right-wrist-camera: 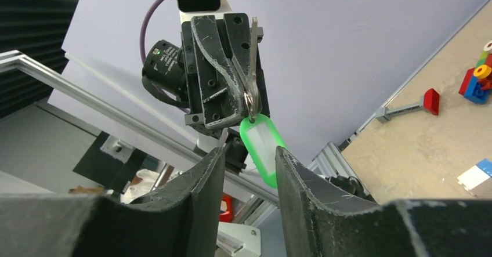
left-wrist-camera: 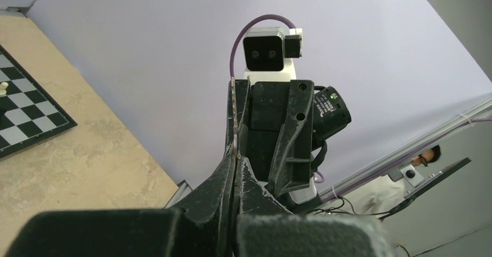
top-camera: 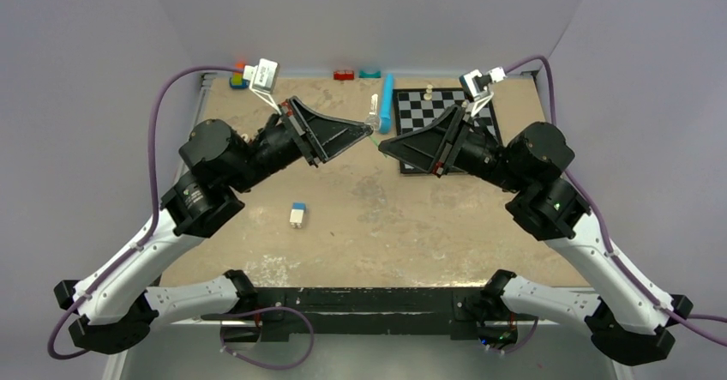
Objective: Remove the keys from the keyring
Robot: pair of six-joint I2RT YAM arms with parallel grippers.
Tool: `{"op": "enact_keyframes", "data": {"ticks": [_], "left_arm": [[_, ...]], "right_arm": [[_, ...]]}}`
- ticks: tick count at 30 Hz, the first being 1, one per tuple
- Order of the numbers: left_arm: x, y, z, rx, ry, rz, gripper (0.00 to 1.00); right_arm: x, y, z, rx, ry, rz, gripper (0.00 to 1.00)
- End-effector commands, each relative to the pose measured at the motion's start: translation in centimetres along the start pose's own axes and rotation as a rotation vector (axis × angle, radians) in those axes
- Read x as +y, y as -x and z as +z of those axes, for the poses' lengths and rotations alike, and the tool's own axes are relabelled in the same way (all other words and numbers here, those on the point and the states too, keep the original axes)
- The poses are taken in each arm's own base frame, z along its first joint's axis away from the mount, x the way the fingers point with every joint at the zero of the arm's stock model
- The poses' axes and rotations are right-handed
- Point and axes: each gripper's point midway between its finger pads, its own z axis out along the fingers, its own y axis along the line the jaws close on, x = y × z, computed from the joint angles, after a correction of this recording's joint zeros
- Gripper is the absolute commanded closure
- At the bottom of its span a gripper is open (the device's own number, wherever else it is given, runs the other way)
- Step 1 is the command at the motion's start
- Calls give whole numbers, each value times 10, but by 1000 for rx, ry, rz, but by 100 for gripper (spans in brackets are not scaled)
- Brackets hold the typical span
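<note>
The keys are a tiny bunch: a bright green tag hanging from a silvery key. In the top view they show as a silvery key at the left gripper's tip and a thin green sliver between the two gripper tips, held above the table. My left gripper is shut on the silvery key, which shows edge-on above its closed fingertips in the left wrist view. My right gripper is open. The green tag hangs just beyond its fingertips, close to the right finger. The right gripper faces the left one tip to tip.
A blue-topped white block lies on the tan table in front of the left arm. A chessboard with a white pawn lies at the back right. A blue bar and small coloured blocks lie along the back edge.
</note>
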Motion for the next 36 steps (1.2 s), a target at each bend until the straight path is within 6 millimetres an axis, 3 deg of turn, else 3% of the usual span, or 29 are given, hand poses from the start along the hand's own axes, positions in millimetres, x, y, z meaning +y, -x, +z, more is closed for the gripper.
{"op": "enact_keyframes", "data": {"ticks": [1,14,21,28,36], "left_arm": [[-16,6,-5,16,-33,53,100],[-28,-18,-17,252,-23,152,100],[-41,-26,-19,315,-80,132,100],[-40,-33,-18,358,-92,121,100],[-38,-36,-14,367,-95,113,100]], "right_arm": [[26,7,-12,-9,44,-54,57],[38,6,-16,63,30,-132,65],[36,6,-15,69,16,-149,63],[37,7,-9,74,24,-142,62],[32,5,-6,89,16,-134,80]]}}
